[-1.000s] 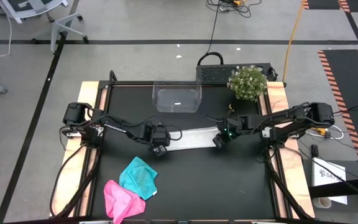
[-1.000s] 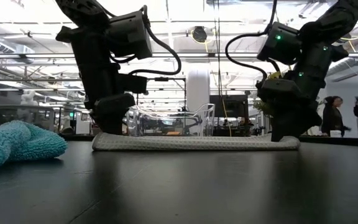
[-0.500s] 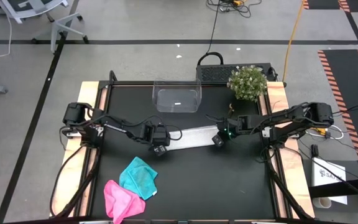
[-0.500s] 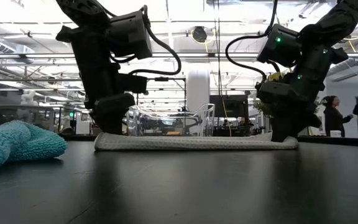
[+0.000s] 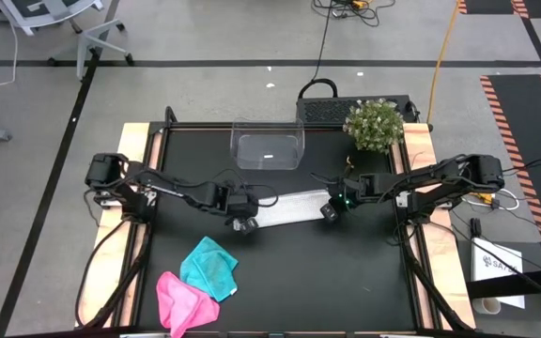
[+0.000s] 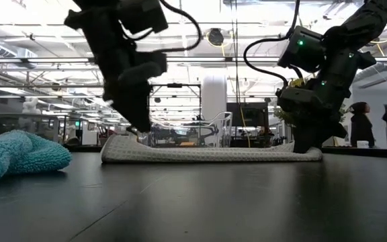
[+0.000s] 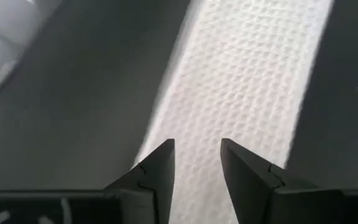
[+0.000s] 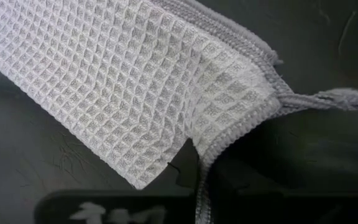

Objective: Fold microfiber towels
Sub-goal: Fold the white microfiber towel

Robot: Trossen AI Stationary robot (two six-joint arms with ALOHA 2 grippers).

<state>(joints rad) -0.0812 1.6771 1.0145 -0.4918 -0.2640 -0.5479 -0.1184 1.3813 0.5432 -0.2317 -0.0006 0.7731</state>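
Note:
A pale grey-white microfiber towel (image 5: 289,207), folded into a long strip, lies flat on the black table between my two grippers. My left gripper (image 7: 196,144) hangs open just above the strip's left end (image 6: 116,141), with nothing between its fingers. At the strip's right end, my right gripper (image 5: 328,214) is shut on the towel. A teal towel (image 5: 209,266) and a pink towel (image 5: 181,300) lie crumpled near the table's front left. My right gripper holds the white towel's right end by its grey hemmed edge (image 8: 199,177), pinched between the two fingers, which the wrist view mostly cuts off. The fingers slant down from the table's right side. One layer or several, I cannot tell. The strip rests on the table.
A clear plastic tub (image 5: 269,148) stands at the table's far edge and a potted plant (image 5: 374,125) at the far right corner. The teal towel (image 6: 19,153) also shows at the left of the low view. People (image 6: 360,124) stand in the room behind.
My left gripper has risen from the white towel's left end and tipped a little, its fingers the same distance apart. The towel's left end now stands slightly higher than before, while the rest of the strip has stayed flat.

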